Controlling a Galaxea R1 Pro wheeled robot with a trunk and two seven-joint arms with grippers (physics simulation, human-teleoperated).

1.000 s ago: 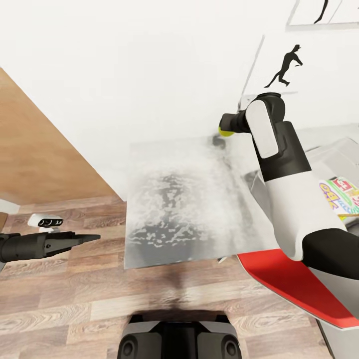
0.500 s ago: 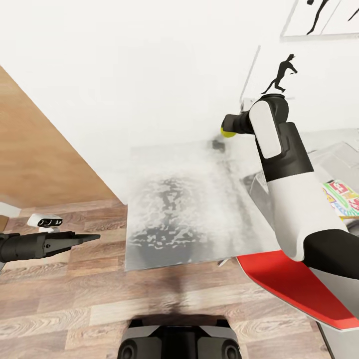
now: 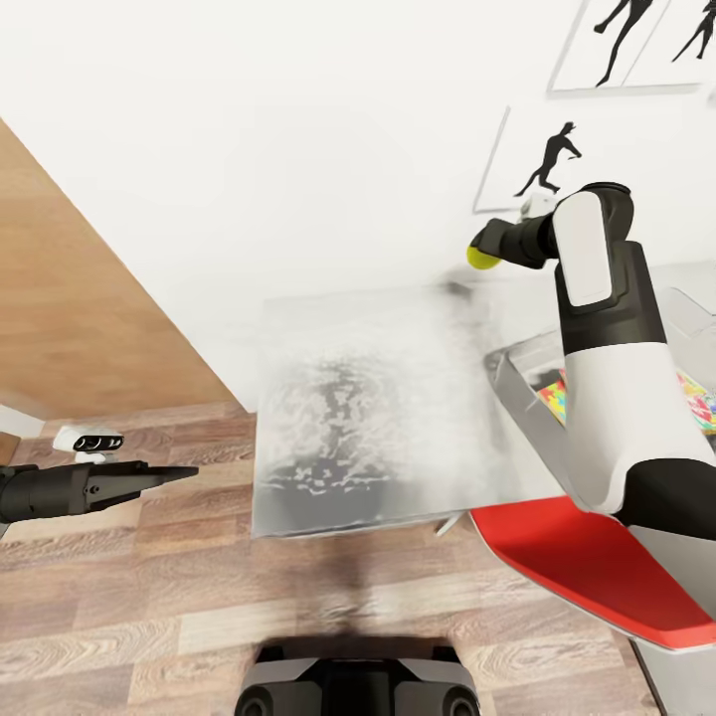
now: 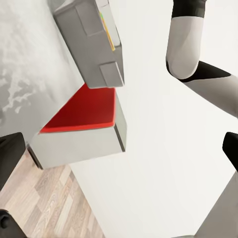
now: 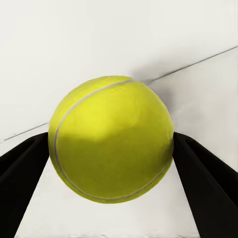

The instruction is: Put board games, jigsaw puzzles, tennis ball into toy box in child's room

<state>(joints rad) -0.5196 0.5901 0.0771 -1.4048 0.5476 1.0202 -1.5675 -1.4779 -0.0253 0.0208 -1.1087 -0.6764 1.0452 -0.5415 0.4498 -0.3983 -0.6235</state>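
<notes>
Yellow-green and held clear of the tabletop, the tennis ball (image 3: 482, 258) sits pinched between the two dark fingers of the right gripper (image 3: 489, 252), right of centre in the upper half of the head view; in the right wrist view the ball (image 5: 111, 138) bulges between both fingers, so the clamp looks firm. It is lifted, I judge, so that it can travel over the wall of the toy box (image 3: 527, 403), the light grey bin at the right edge, where a jigsaw puzzle (image 3: 554, 398) peeks out beside the white forearm. That forearm hides most of the bin's inside, so what else lies there cannot be told. The table (image 3: 368, 398) spreads pale and mottled across the middle of the frame, bare beneath the ball. A red-topped box (image 3: 567, 557) sits at lower right, below the bin. The left gripper (image 3: 169, 475) idles at the left edge over wood flooring (image 3: 149, 597), its fingers spread wide open, carrying nothing. Silhouette pictures (image 3: 542, 159) hang at upper right.
</notes>
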